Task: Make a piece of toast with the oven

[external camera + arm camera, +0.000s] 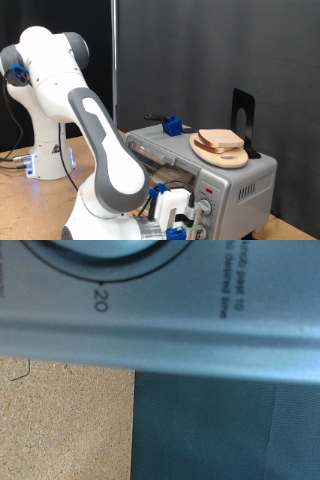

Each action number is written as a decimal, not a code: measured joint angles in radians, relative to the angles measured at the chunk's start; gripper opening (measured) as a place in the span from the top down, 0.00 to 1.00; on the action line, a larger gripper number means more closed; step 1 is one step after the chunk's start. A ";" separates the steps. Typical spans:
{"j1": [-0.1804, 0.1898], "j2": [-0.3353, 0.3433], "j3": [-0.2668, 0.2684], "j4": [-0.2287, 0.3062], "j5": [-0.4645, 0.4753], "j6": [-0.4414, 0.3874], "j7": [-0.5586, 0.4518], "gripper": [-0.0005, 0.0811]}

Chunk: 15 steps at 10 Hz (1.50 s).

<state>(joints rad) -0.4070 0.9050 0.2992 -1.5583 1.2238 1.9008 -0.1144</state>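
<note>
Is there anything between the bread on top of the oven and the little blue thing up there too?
No. In the exterior view, only bare silver oven top lies between the two slices of toast, sitting on their wooden plate, and the small blue object.

Wrist view tight against oven [200, 330] front

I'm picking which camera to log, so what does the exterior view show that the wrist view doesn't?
Exterior only: the arm, the gripper low at the oven's front by the knobs, the toast on a plate on top, and a black stand. Wrist only: a dial's edge marked 20, close up. Both: the oven.
</note>
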 joint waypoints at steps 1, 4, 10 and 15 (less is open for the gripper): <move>0.000 0.000 0.000 0.000 0.000 0.000 0.000 0.88; -0.003 -0.013 0.004 -0.027 0.040 0.025 -0.092 0.88; -0.018 -0.046 0.017 -0.114 0.189 0.075 -0.435 0.87; -0.033 -0.046 0.028 -0.143 0.258 0.072 -0.577 0.87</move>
<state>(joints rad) -0.4404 0.8589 0.3269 -1.7011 1.4822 1.9728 -0.6918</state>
